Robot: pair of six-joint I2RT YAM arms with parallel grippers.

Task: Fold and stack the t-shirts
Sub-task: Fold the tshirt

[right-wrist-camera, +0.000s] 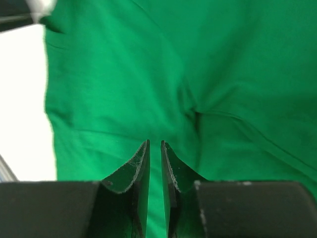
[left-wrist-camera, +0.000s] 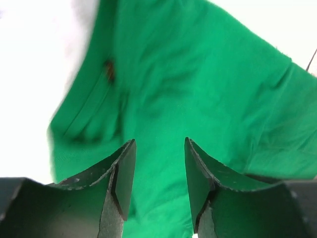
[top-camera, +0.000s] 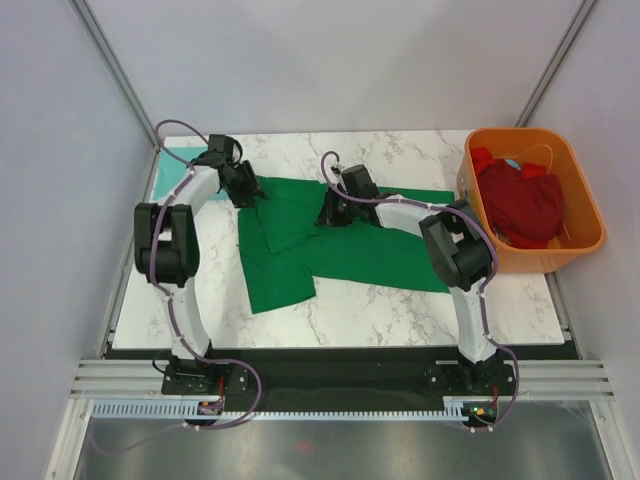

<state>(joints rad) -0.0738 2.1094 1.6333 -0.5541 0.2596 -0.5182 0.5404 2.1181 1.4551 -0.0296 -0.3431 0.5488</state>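
A dark green t-shirt [top-camera: 350,255] lies spread on the marble table [top-camera: 400,305], its left part folded over in a flap. My left gripper [top-camera: 250,190] hovers at the shirt's far left corner; in the left wrist view the gripper [left-wrist-camera: 158,141] is open with green cloth [left-wrist-camera: 198,74] below and nothing between the jaws. My right gripper [top-camera: 328,213] is over the shirt's middle near the far edge; in the right wrist view the gripper [right-wrist-camera: 154,143] is closed to a thin gap above the green cloth [right-wrist-camera: 124,74]. A pale teal t-shirt [top-camera: 178,172] lies flat at the far left.
An orange plastic tub [top-camera: 590,225] stands at the table's right edge, holding crumpled dark red t-shirts [top-camera: 520,200]. White walls enclose the table at the back and both sides. Bare marble shows in front of the green shirt.
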